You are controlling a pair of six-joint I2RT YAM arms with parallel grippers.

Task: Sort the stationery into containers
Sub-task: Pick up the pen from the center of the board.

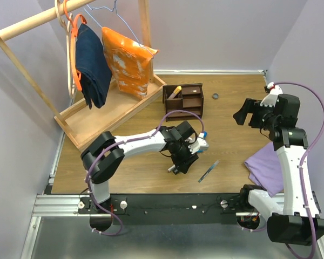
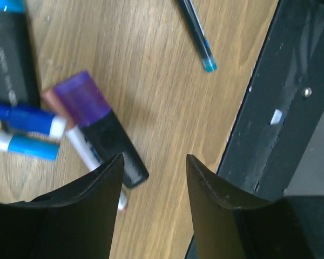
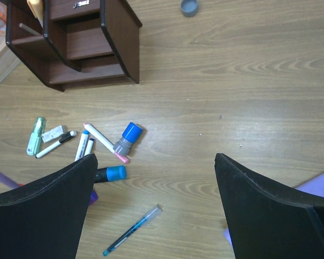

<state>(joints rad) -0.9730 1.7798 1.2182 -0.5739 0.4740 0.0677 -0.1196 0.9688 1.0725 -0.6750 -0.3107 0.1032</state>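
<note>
Left gripper (image 2: 154,162), spread and empty, is poised at 5 o'clock of purple-capped black marker (image 2: 97,127), likely for pickup. Right gripper (image 3: 155,157) is held wide, empty, aside.

Dark brown wooden organizer (image 3: 119,32): open compartments, small drawer, upright on table. Beige piece (image 1: 175,91) leans in its corner compartment. Loose cluster flat on wood before it: pale green highlighter (image 3: 35,136), white pen with pink tip (image 3: 103,141), blue-capped marker (image 3: 128,136), purple-capped black marker (image 2: 97,129). Thin teal pen (image 3: 132,230) lies apart, nearer table edge.
</note>
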